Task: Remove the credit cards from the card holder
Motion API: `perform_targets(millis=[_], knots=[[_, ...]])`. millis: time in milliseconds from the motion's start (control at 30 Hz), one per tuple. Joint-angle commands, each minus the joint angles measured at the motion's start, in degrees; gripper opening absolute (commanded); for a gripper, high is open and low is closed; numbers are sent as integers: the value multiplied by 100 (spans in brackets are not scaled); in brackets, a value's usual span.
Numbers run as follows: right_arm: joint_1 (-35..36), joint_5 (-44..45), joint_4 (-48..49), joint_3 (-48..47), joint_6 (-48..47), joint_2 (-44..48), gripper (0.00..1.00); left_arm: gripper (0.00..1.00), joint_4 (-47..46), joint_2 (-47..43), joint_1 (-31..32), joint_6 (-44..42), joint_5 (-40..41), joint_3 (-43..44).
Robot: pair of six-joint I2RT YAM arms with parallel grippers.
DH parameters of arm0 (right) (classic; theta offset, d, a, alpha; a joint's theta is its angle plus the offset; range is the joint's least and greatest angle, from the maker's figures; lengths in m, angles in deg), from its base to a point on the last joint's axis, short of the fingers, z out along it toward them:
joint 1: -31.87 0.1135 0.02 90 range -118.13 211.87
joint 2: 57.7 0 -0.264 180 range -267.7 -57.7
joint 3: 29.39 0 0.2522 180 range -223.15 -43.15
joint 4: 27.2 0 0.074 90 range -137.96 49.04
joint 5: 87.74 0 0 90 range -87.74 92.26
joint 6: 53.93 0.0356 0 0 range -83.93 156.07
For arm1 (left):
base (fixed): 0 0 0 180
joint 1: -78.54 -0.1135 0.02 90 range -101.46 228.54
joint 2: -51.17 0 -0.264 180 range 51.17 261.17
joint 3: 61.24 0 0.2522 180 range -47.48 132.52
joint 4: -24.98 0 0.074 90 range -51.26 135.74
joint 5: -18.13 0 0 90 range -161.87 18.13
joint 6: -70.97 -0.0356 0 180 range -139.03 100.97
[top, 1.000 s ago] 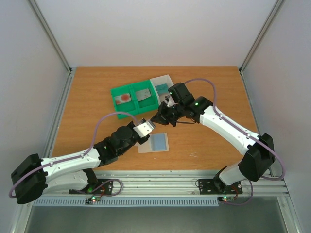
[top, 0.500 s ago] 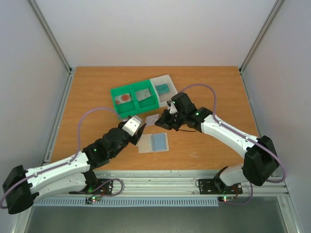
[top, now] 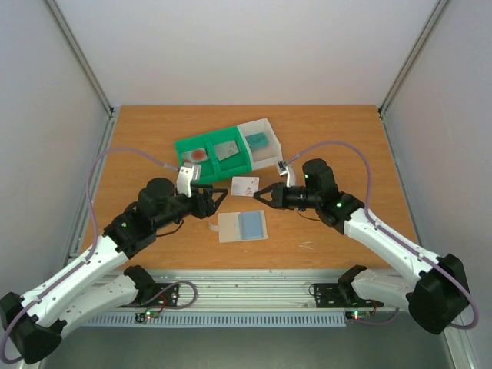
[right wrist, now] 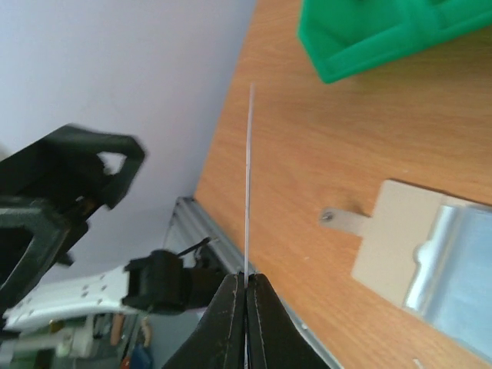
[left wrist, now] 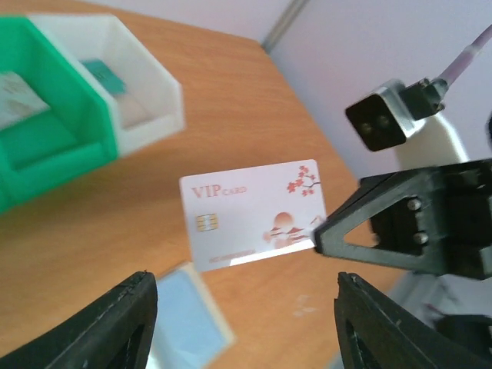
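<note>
Credit card [top: 244, 185], white, now out of the card holder [top: 229, 228] — pinched by right hand [top: 260, 192] — left hand [top: 217, 202] withdrawn, wide.

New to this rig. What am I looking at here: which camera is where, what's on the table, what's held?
Two robot arms are bolted at the near edge of a table. The wide picture comes from a fixed camera above and behind them. The other two come from a camera on each wrist, looking out past that arm's jaws. On the table: a green tray holding a red-circle card and a grey card, a white tray holding a teal card, and the beige card holder with its bluish plastic sleeves showing. The right arm has its jaws shut on a white VIP card, lifted clear of the table; its wrist view sees that card edge-on, as a thin line. The left arm has its jaws wide open, holding nothing.
</note>
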Motion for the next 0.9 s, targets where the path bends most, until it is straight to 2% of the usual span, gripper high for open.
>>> perform_targets(millis=[0, 100, 300, 400, 533, 633, 667, 867], knots=[[-5, -836, 1039, 335, 51, 641, 1, 65, 111, 207, -195, 1143, -1737, 354], [-7, -608, 649, 336, 75, 1053, 1, 67, 121, 249, -212, 1440, -2031, 488], [-10, -259, -439, -32, -484, 1511, 1, 73, -227, 103, -211, 1912, -2027, 366], [-7, -572, -260, -44, -375, 1753, 1, 73, -867, 116, -206, 2215, -2278, 212], [-8, -831, 114, -14, 18, 1951, 1, 67, -1564, 278, -213, 2578, -2542, 188], [-6, -846, 170, 19, 186, 1963, 1, 59, -2268, 414, -206, 2947, -2717, 118], [-5, -881, 242, 59, 259, 1971, 1, 53, -2398, 464, -205, 3027, -2765, 112], [-10, -949, 540, 242, 583, 1901, 1, 7, -2961, 462, -207, 3402, -2839, -82]])
